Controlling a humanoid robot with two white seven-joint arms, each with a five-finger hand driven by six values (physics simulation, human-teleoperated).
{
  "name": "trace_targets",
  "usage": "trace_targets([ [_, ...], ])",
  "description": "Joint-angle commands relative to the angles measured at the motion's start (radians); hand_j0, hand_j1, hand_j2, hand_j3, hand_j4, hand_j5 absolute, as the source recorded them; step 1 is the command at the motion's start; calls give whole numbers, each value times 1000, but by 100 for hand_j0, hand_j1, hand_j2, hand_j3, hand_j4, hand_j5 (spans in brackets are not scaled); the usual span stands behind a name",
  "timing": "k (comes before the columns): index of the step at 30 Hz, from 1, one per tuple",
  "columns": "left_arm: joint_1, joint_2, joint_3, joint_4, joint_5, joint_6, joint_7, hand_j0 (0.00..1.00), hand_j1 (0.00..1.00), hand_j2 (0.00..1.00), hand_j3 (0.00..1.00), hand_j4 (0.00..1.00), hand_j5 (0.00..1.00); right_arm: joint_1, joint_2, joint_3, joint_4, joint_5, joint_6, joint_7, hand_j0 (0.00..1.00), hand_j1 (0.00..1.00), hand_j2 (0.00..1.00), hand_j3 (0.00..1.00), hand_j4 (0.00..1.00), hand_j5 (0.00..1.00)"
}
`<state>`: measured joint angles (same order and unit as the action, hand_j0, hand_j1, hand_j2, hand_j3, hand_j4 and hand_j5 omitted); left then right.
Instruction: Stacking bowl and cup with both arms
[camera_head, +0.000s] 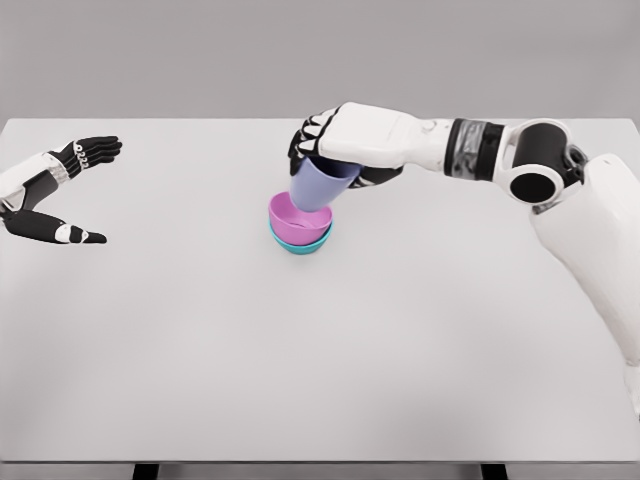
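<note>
A pink bowl (293, 220) sits nested inside a teal bowl (300, 243) near the middle of the white table (320, 380). A lavender cup (318, 184) hangs tilted just over the pink bowl, its base dipping into the bowl's far side. My right hand (325, 140) is shut on the cup from above, its black fingers wrapped round the rim. My left hand (70, 190) hovers at the table's left edge, fingers spread, holding nothing.
The right arm (480, 150) stretches across the table's back right from the shoulder (590, 230). A plain grey wall stands behind the table.
</note>
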<state>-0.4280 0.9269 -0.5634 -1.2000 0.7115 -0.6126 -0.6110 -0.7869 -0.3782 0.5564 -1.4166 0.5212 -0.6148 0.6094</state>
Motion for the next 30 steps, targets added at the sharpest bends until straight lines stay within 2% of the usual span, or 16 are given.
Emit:
trace_targets([
  [1, 0, 1, 0, -1, 8, 2, 0, 100, 100, 100, 100, 100, 100, 0, 13, 0, 18, 3, 4, 1, 50, 50, 50, 50, 50, 50],
  [30, 0, 1, 0, -6, 5, 2, 0, 100, 100, 100, 100, 100, 100, 0, 59, 40, 97, 36, 4, 1, 50, 50, 50, 50, 50, 50],
])
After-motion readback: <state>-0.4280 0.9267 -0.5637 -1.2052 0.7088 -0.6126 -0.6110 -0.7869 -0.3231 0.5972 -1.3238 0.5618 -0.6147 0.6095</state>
